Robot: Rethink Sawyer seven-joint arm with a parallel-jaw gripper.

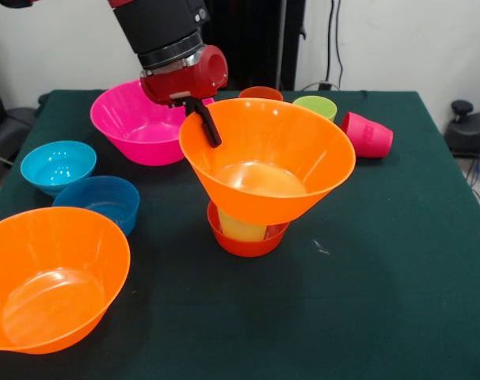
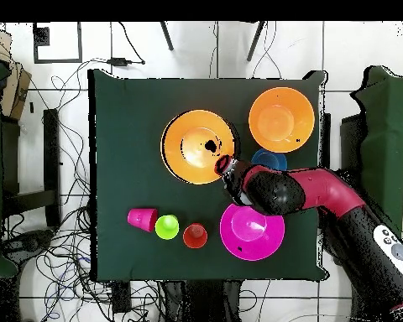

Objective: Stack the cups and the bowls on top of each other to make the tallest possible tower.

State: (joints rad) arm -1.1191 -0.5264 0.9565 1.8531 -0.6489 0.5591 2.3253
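A large orange bowl [image 1: 268,158] [image 2: 198,147] rests, slightly tilted, on a pale yellow cup [image 1: 240,228] that stands in a small red-orange bowl [image 1: 246,241] at mid-table. My gripper [image 1: 202,119] [image 2: 226,164] is at that bowl's far left rim, shut on it. One black finger [image 1: 210,131] reaches inside the rim, and the other is hidden behind the wall. A second large orange bowl [image 1: 50,277] [image 2: 281,119] sits at the near left in the front view.
A magenta bowl [image 1: 137,123] [image 2: 251,232] stands behind the gripper. Light blue [image 1: 58,165] and darker blue [image 1: 101,202] bowls sit at the left. An orange cup [image 1: 260,93], a lime green cup [image 1: 315,105] and a red-pink cup [image 1: 368,134] on its side line the far edge.
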